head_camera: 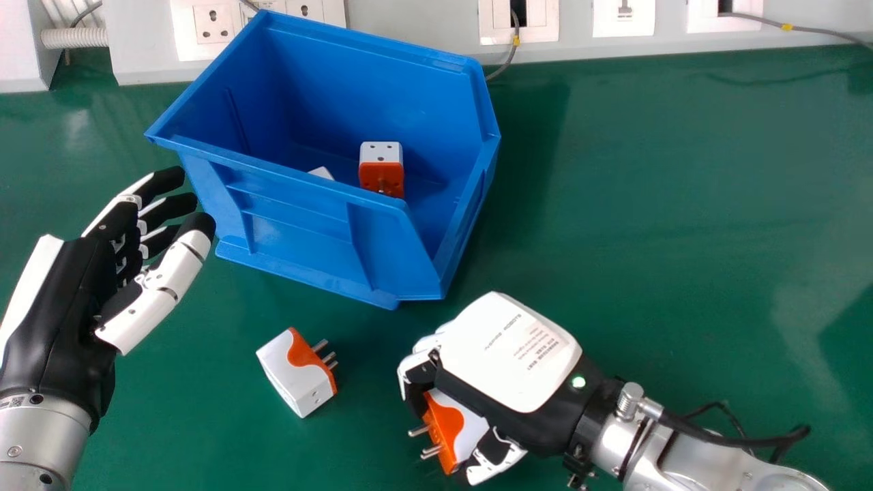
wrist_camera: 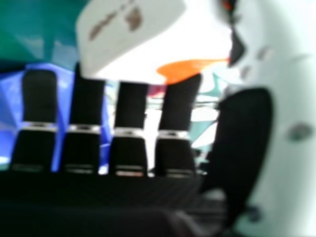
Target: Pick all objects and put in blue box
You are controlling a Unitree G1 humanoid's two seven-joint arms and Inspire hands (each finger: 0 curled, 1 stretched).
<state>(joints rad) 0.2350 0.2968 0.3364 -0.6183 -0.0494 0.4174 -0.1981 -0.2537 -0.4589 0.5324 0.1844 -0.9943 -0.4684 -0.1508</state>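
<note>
Green table point(head_camera: 648, 204); right hand point(head_camera: 511, 354) curls round adapter point(head_camera: 469, 429).

My green-topped worktable point(head_camera: 648, 204), kinda shiny
I've got a pale grey panel point(head_camera: 409, 24) along the far edge, with white square-plated sockets point(head_camera: 213, 24) and thin grey cables point(head_camera: 818, 31).

There is one blue box point(head_camera: 293, 232). Three white-and-orange adapters are clear: a far adapter point(head_camera: 382, 155) inside it, a near left adapter point(head_camera: 290, 375) and a near right adapter point(head_camera: 470, 431). One partly hidden white piece point(head_camera: 321, 173) is also inside.
</note>
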